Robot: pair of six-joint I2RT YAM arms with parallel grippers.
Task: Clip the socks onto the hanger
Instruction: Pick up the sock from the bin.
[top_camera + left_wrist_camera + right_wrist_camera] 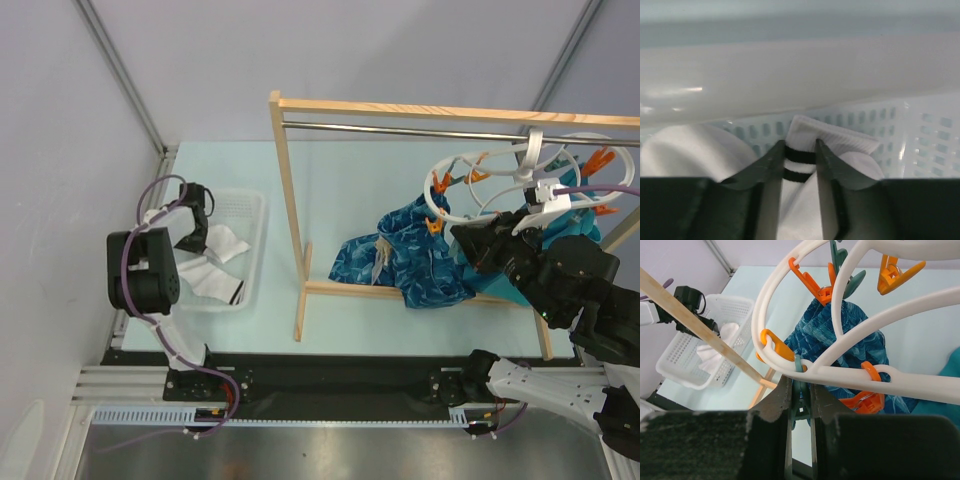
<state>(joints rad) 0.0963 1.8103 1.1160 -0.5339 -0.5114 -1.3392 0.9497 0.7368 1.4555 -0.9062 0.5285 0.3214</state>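
1. At the far left, the left gripper is reaching down into a white perforated basket that is sitting on the pale worktop.
2. Both socks are lying inside that basket, well apart from the hanger.
3. In the left wrist view, the left gripper is closing on the cuff of one sock, with its fingers on either side of the two black stripes. The other sock is lying just beside it on the left, against the basket wall.
4. Around the middle, a wooden rack is standing on the worktop, carrying a metal rail under its top bar.
5. A blue patterned cloth is hanging below the left side of the hanger and drooping towards the rack's bottom bar.
6. The hanger is hanging by its white hook from the right part of the rail, with orange clips dangling around its rings.
7. At the right, the right gripper is reaching up to the hanger's near rim. In the right wrist view the right gripper is squeezing a teal clip that is dangling from the hanger, with its fingers closed against both sides of the clip.
8. A teal garment is hanging behind the right arm.
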